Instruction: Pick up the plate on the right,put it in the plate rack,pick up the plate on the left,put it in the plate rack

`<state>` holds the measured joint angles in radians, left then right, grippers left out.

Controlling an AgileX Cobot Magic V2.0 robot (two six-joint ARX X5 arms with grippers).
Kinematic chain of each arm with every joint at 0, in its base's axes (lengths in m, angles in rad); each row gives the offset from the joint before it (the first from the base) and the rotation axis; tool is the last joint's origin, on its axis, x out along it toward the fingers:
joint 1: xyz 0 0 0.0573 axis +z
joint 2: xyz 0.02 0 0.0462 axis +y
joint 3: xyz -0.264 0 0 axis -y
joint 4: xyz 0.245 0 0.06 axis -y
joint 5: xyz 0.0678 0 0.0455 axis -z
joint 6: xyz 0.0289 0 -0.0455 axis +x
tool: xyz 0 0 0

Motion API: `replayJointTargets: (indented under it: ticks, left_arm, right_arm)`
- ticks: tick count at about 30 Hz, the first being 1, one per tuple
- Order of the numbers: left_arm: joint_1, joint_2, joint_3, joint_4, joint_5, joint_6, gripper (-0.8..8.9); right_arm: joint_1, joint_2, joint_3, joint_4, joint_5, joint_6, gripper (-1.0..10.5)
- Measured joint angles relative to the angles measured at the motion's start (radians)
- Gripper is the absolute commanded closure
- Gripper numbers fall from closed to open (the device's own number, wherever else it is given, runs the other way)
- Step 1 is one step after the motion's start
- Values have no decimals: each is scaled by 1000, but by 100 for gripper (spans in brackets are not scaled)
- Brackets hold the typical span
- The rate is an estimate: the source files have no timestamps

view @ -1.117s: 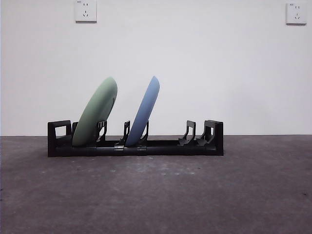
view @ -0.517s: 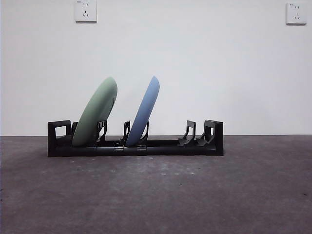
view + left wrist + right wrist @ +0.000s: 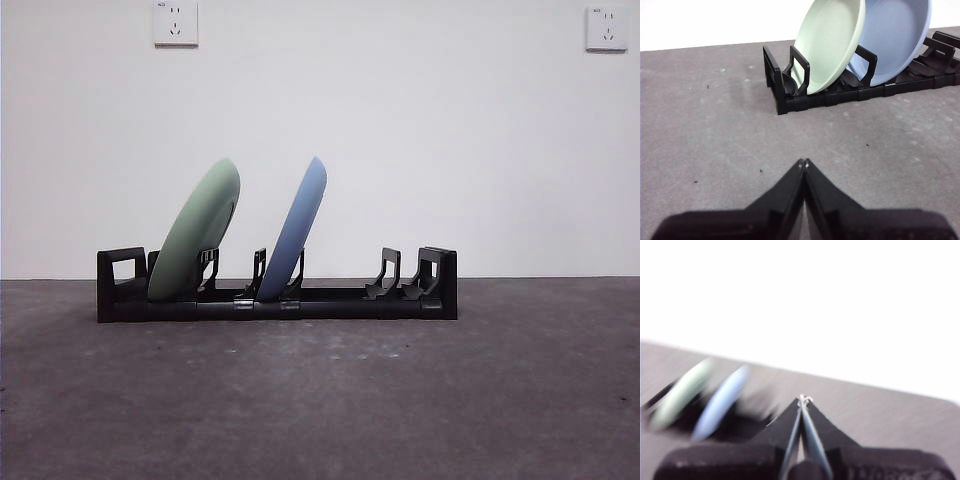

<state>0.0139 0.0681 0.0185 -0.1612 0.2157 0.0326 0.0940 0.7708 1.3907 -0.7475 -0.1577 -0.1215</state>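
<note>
Two plates are standing in the plate rack [image 3: 277, 298], which is sitting on the grey table [image 3: 320, 400] in front of a white wall [image 3: 400, 120]. In the front view the green plate [image 3: 196, 243] is leaning in the slots near one blocky end, and the blue plate [image 3: 294, 240] is leaning the same way in the next slots toward the rack's middle; the slots at the other end are holding nothing. The left gripper [image 3: 804, 163] is hovering over bare table well apart from the rack, its jaws pressed together with nothing between them. The right gripper [image 3: 802, 399] is also closed tip to tip and carrying nothing, and its view is blurred, with both plates showing only as smears.
</note>
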Motion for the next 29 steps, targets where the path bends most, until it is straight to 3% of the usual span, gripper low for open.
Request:
replayJointTargets:
  ticks: [6,13,19,29]
  left_arm:
    - [0,0,0,0,0,0,817]
    - [0,0,0,0,0,0,817]
    - [0,0,0,0,0,0,817]
    - [0,0,0,0,0,0,817]
  right_arm:
    - [-42,-241,-482,354,12,2,944]
    - [-42,-443,-924,631,138,35,944]
    - [-42,-585,-1184,660,195,97,944]
    - [-42,-716,-1350,667,195,111,944]
